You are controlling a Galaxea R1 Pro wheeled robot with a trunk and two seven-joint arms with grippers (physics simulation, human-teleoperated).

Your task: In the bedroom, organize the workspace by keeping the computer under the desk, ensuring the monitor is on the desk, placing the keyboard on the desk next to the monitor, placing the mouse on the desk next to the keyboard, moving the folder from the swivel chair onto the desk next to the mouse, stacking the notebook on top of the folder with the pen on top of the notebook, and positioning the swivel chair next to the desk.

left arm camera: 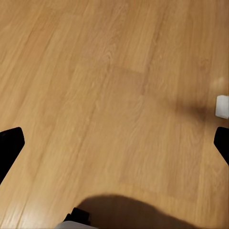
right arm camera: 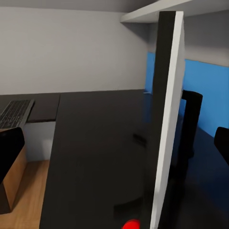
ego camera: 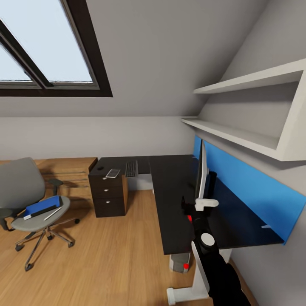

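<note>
Presently the monitor point(ego camera: 201, 172) is seen edge-on upon the surface point(ego camera: 174, 199), at twelve o'clock from the right pincer point(right arm camera: 114, 143), whose fingers are spread; its long axis runs straight away.

Swivel chair point(ego camera: 32, 199) cut at edge
</note>
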